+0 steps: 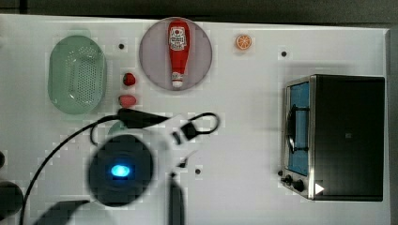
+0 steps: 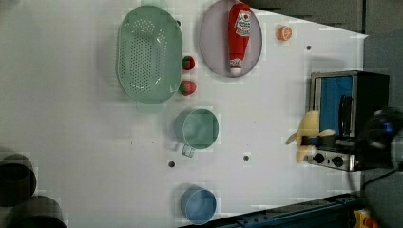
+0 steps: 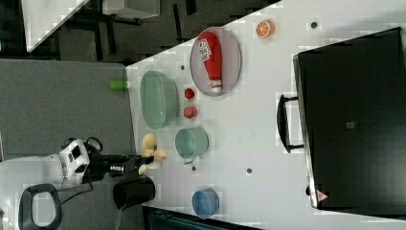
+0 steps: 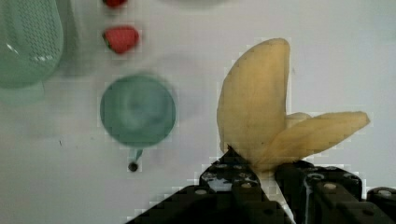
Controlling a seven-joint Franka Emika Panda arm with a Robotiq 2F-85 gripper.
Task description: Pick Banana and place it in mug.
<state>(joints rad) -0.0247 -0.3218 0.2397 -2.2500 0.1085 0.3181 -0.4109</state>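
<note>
The banana (image 4: 261, 121), pale yellow with peel flaps spread, hangs in the air above the white table. My gripper (image 4: 264, 173) is shut on its lower end, with black fingers (image 4: 233, 172) on either side. The pale-green mug (image 4: 137, 111) stands upright on the table, with nothing visible inside it. In the wrist view the banana is off to one side of the mug, not over it. The right view has the banana (image 3: 151, 148) and gripper (image 3: 142, 164) left of the mug (image 3: 190, 143). In the left view the banana (image 2: 308, 133) appears in front of the oven, far right of the mug (image 2: 200, 129).
A green colander (image 2: 149, 54) and two red strawberries (image 2: 187, 75) lie beyond the mug. A ketchup bottle (image 2: 240, 35) rests on a round plate, an orange slice (image 2: 284, 33) past it. A blue cup (image 2: 198, 205) and a toaster oven (image 1: 335, 137) stand on the table.
</note>
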